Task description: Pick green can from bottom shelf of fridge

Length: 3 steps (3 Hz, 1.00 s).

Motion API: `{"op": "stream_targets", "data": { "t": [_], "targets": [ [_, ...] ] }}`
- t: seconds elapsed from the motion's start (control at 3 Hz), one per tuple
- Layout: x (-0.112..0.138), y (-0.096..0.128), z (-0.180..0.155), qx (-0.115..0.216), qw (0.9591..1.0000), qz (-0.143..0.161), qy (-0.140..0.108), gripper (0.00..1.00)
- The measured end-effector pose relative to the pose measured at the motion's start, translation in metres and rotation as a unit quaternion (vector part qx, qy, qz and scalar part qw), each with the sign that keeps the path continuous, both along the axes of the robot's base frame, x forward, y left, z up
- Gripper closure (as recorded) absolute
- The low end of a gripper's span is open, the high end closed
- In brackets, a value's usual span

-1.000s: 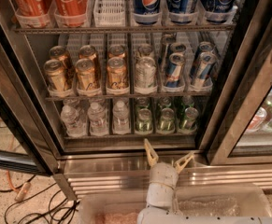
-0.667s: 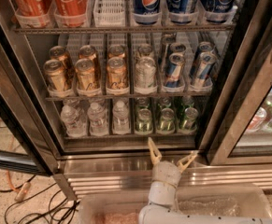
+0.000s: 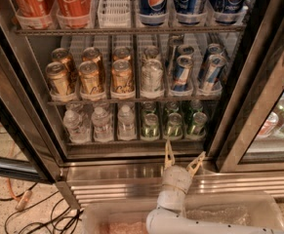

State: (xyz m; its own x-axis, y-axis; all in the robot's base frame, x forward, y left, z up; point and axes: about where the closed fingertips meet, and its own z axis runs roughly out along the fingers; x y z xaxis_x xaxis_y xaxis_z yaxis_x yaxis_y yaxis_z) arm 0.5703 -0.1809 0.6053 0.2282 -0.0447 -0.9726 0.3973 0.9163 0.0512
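The fridge (image 3: 29,91) stands open in front of me. Its bottom shelf (image 3: 131,141) holds three small clear water bottles on the left and three lanes of green cans on the right. The front green cans are at left (image 3: 150,126), middle (image 3: 173,126) and right (image 3: 197,123). My gripper (image 3: 183,155) is open, with pale fingers spread. It sits just below the shelf's front edge, under the middle green can, over the ribbed steel base (image 3: 122,179). It holds nothing.
Gold cans (image 3: 90,77), a silver can (image 3: 152,77) and blue cans (image 3: 180,72) fill the middle rack. Red and blue cans stand on the top rack. The glass door (image 3: 258,82) is at left and a neighbouring cooler at right. Cables (image 3: 14,204) lie on the floor. A translucent bin (image 3: 219,213) is below.
My gripper has moved slightly right toward the bottom shelf's front edge. Its fingers stay spread. The cans have not moved.
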Motion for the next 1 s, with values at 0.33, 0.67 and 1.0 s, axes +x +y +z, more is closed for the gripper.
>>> {"op": "stream_targets", "data": {
  "t": [0.33, 0.67, 1.0],
  "targets": [
    [0.006, -0.003, 0.000, -0.003, 1.0000, -0.008, -0.003, 0.25],
    [0.014, -0.004, 0.002, -0.005, 0.9999, -0.014, -0.007, 0.35],
    [0.021, -0.005, 0.003, -0.005, 0.9998, -0.018, -0.010, 0.34]
  ]
}}
